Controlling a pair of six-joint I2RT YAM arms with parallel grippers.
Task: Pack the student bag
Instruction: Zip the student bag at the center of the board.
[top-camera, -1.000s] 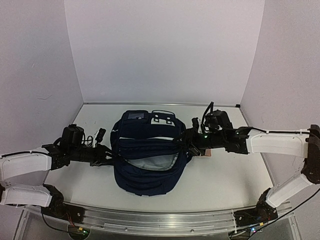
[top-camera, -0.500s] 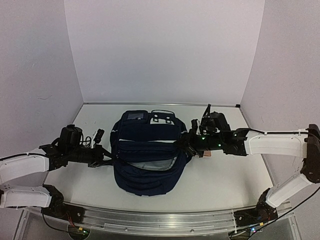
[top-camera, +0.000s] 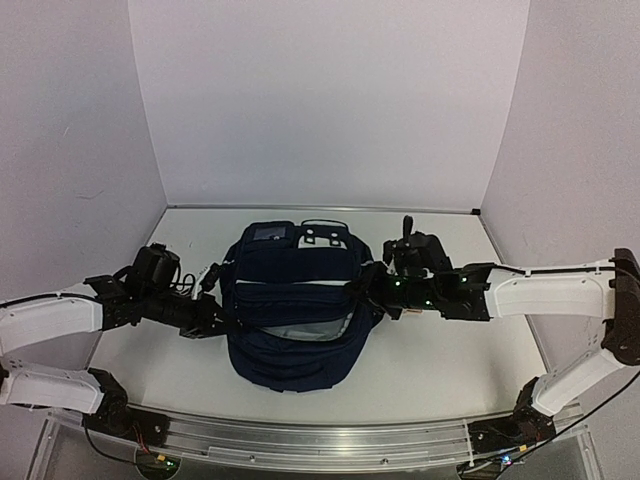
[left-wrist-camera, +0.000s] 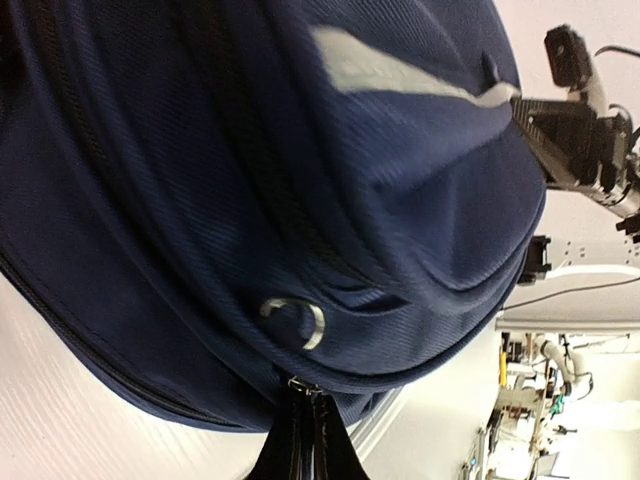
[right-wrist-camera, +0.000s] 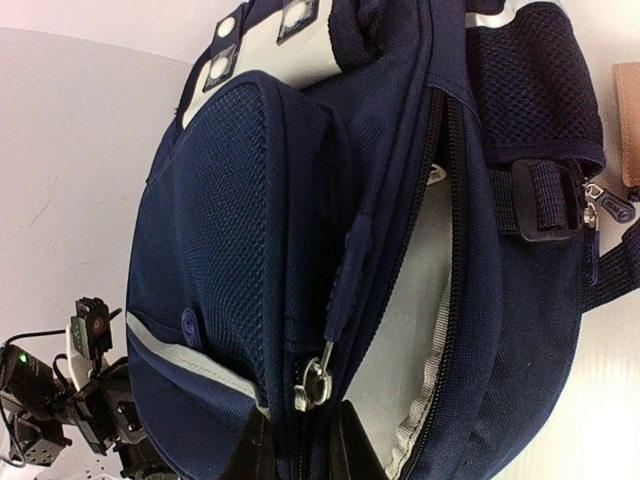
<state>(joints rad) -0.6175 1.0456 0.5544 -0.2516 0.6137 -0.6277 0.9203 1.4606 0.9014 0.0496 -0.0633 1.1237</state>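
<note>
A white table (top-camera: 460, 360) stands between pale walls (top-camera: 320, 100), with an aluminium rail (top-camera: 320, 442) along its near edge. A flat tan item (right-wrist-camera: 626, 120) lies on it.

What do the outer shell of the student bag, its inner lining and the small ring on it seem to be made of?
Shell of the student bag: woven synthetic cloth, perhaps nylon or polyester, matte navy; fine diagonal ribs show. The lining: thin grey fabric, slightly shiny. The ring: probably metal, from its silvery glint.
</note>
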